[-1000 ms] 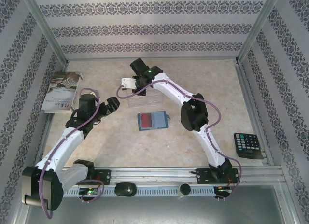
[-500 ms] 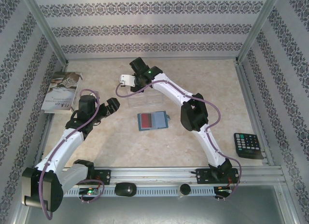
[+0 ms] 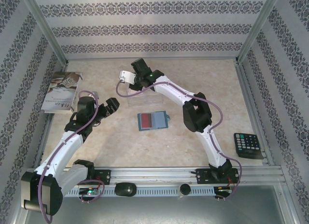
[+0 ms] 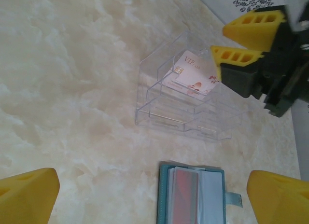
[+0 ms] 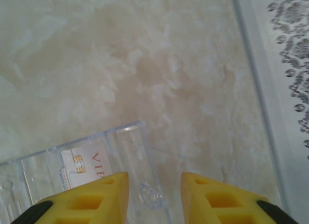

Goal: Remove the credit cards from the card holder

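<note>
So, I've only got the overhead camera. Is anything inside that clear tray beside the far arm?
Observer: Yes. The left wrist view shows one pale card in the clear tray, in the slot farthest from the card holder.
Visitor: Is the claw over it gripping it?
Observer: No. The right gripper has its yellow fingers apart, with nothing between them.
Visitor: Any writing on the card?
Observer: Red letters, VIP, beside a gold chip.
</note>
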